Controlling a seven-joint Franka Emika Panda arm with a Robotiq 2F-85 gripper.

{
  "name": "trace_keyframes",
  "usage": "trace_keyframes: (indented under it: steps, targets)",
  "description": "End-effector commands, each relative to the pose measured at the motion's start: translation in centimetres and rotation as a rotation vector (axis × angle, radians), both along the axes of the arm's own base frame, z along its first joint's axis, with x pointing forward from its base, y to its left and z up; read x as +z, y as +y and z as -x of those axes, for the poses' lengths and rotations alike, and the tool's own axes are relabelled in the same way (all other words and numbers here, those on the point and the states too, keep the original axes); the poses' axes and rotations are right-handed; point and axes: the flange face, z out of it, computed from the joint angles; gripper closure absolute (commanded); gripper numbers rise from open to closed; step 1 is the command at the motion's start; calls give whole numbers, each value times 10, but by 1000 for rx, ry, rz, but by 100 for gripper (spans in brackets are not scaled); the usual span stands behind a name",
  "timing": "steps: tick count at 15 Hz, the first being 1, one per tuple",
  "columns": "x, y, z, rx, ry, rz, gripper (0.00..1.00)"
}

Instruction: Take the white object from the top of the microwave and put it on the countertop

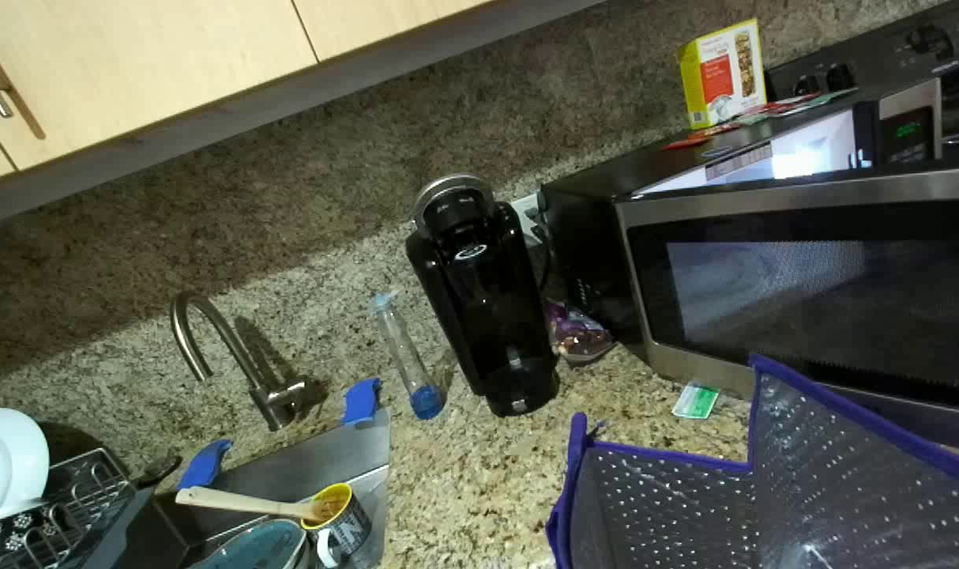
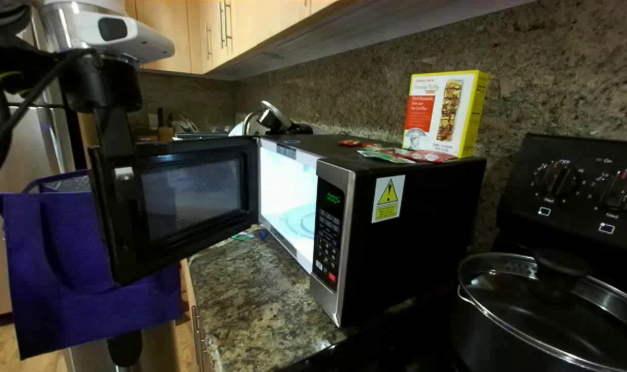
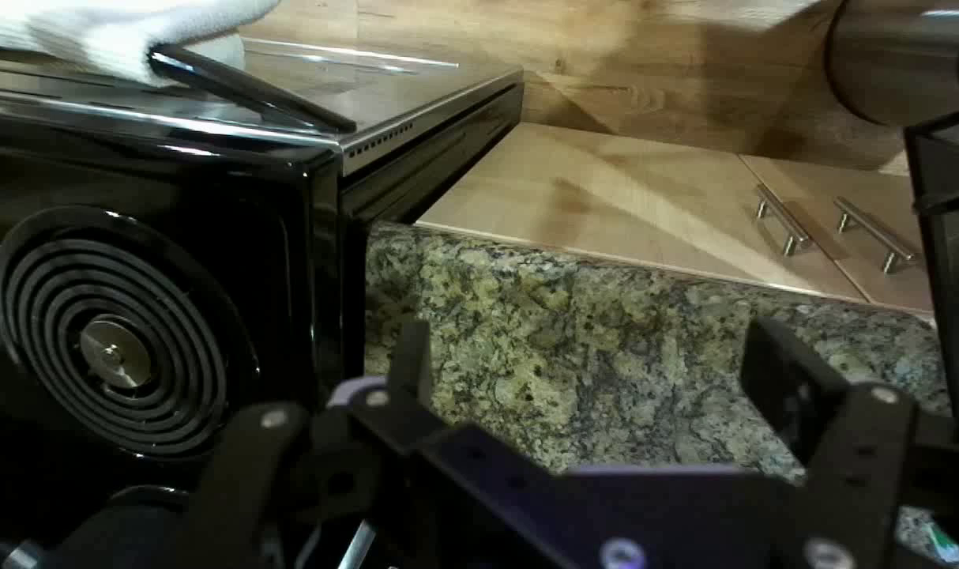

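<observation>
We take the white-faced box (image 2: 442,113) to be the white thing meant, though packets (image 2: 388,156) lie at its foot and we cannot be sure. It stands upright on top of the microwave (image 2: 411,248), towards the back edge of the counter (image 2: 256,302) and the corner nearest the stove (image 2: 577,217). We judge it thin cardboard: light, stiff along its folds, easily dented on its broad faces and apt to slide if pushed. We would hold it across its narrow depth, fairly high, so that the packets are not dragged along. The jaws of our gripper (image 3: 592,356) stand wide apart, with nothing between them.

Counting up, we have one box and one microwave, its one door (image 2: 189,201) swung out past the counter's front edge. At least three packets show on top; they overlap, so we cannot give a firm number. On the counter, towards the back edge, stand one coffee maker (image 1: 483,308) and one bottle (image 1: 404,356), with one snack bag (image 1: 578,336) between coffee maker and microwave. One loose packet (image 1: 696,401) lies near the microwave. Off the edge by the sink (image 1: 321,454) are one mug (image 1: 353,525) and one wooden spoon (image 1: 242,503). Past the stove-side edge sits one lidded pot (image 2: 479,333), and off the front edge is one tote bag (image 2: 76,279).
</observation>
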Motion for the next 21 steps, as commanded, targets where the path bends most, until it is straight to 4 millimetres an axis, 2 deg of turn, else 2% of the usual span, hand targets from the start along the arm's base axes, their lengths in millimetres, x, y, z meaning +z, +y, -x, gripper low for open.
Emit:
trace_keyframes:
  steps: [1,4,7,12,16,17,18,21]
  targets:
    - [1,0,0,0,1,0,0]
    - [16,2,-11,89,-35,-3,0]
    - [33,13,-27,232,-68,22,0]
    - [59,48,-51,478,-51,84,0]
    - [73,82,-60,665,-53,154,0]
    - [66,72,-54,578,-59,106,0]
    - [68,76,-54,589,-61,109,0]
    - [67,73,-54,582,-60,105,0]
